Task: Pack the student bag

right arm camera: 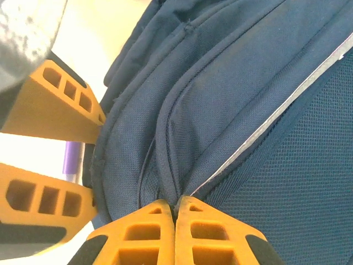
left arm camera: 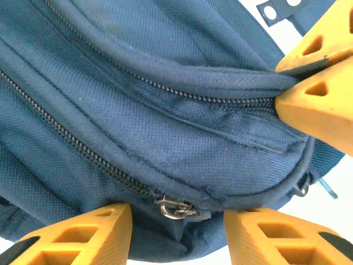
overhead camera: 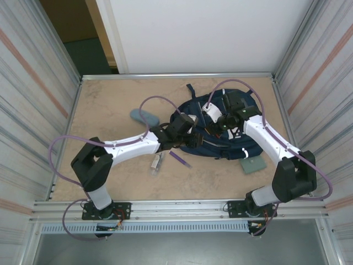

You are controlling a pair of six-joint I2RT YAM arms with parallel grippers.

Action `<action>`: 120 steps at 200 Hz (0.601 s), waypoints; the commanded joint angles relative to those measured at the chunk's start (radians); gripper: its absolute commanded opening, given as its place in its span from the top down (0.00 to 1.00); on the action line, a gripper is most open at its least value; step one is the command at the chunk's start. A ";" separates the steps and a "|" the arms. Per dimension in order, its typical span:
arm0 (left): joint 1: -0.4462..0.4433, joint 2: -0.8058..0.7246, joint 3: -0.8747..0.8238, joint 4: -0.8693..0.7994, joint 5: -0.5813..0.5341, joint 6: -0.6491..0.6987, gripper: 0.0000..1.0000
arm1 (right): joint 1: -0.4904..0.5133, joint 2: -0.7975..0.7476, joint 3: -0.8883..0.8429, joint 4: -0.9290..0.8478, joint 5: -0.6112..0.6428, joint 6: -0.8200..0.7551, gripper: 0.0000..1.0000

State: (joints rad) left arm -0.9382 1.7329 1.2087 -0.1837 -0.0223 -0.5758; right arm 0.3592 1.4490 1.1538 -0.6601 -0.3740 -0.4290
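The student bag point(overhead camera: 220, 141) lies flat right of the table's middle, navy blue with closed zips. My left gripper point(left arm camera: 176, 216) is open at the bag's edge. Its orange fingers point(left arm camera: 83, 234) stand on either side of a metal zip pull point(left arm camera: 175, 207) without touching it. My right gripper point(right arm camera: 175, 203) is shut on a raised seam fold of the student bag point(right arm camera: 220, 94). In the left wrist view its fingers point(left arm camera: 320, 94) show at the upper right, pinching the same ridge of fabric. From above, the left gripper point(overhead camera: 189, 127) and the right gripper point(overhead camera: 219, 126) face each other over the bag.
A grey-blue oval case point(overhead camera: 144, 116) lies left of the bag. A purple pen point(overhead camera: 180, 159) and a small pale item point(overhead camera: 157, 162) lie in front of it. A green flat pad point(overhead camera: 252, 164) lies under the right arm. Metal walls fence the table.
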 commanded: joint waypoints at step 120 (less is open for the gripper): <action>0.078 -0.083 -0.062 0.053 0.231 0.180 1.00 | -0.019 0.003 0.012 -0.030 0.018 0.027 1.00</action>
State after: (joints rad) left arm -0.9154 1.7199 1.1870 -0.1669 0.0288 -0.4305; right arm 0.3519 1.4574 1.1538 -0.6632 -0.3752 -0.4030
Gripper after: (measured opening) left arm 0.056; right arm 0.047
